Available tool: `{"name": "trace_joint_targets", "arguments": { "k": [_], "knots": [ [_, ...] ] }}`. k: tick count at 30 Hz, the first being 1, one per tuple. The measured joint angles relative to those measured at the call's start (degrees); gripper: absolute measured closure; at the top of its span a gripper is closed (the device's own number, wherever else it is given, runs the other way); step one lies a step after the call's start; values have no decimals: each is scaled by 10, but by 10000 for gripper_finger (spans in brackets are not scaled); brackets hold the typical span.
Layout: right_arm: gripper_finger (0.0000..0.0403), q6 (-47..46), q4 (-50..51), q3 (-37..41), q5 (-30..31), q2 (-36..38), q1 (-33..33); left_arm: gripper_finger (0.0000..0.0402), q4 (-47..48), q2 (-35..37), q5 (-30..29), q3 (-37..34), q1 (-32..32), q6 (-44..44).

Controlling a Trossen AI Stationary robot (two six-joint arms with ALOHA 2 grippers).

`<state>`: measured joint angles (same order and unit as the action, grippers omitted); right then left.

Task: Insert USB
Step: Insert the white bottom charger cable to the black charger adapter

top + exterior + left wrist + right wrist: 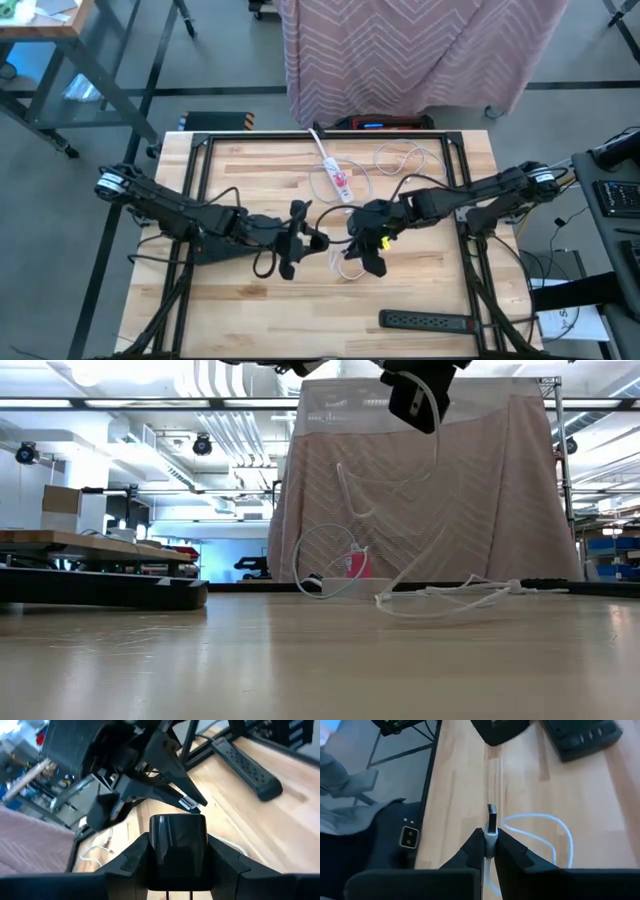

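My right gripper (366, 246) hovers above the table's middle, shut on a white USB plug (491, 822) whose metal tip (491, 811) sticks out past the fingers. Its white cable (440, 596) hangs down and loops across the table toward a white power strip (336, 172) with a red switch. My left gripper (297, 240) faces it from the left, shut on a glossy black adapter block (178, 834). In the left wrist view the metal plug tip (189, 804) shows just beyond the block's far end. My left gripper pinches the black adapter block by its two side faces (151, 845), one finger on each. The block is lifted clear of the table and points toward the right gripper. My right gripper pinches the plug's white body (490, 839) between both fingers, which lie along it. The metal tip juts forward, and the cable trails slack below.
A black power strip (425, 321) lies near the table's near right edge. The white cable's loops (398, 160) and the white power strip take up the far middle. A black frame (200, 160) runs around the table, and pink cloth (420, 50) hangs beyond the far edge.
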<state>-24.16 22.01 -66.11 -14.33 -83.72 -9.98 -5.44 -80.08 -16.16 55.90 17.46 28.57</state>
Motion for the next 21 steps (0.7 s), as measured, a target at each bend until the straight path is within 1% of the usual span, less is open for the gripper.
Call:
{"name": "trace_joint_targets", "arguments": {
  "k": [4, 7, 10, 13, 16, 21],
  "knots": [
    [389, -118, -1, 0, -27, -19, 6, 272, 6, -11, 31, 9, -11, 31],
    [389, -165, -18, 0, -61, -36, 11, 272, 22, -28, 40, 18, -21, 38],
    [389, -197, -50, 0, -118, -49, 17, 272, 33, -57, 50, 24, -29, 40],
    [389, -217, -70, 0, -156, -60, 26, 272, 35, -88, 74, 34, -30, 48],
    [389, -225, -62, 0, -169, -62, 38, 272, 38, -104, 82, 52, -26, 61],
    [389, -241, -53, 0, -181, -60, 50, 272, 62, -112, 81, 80, -25, 52]
  ]
}}
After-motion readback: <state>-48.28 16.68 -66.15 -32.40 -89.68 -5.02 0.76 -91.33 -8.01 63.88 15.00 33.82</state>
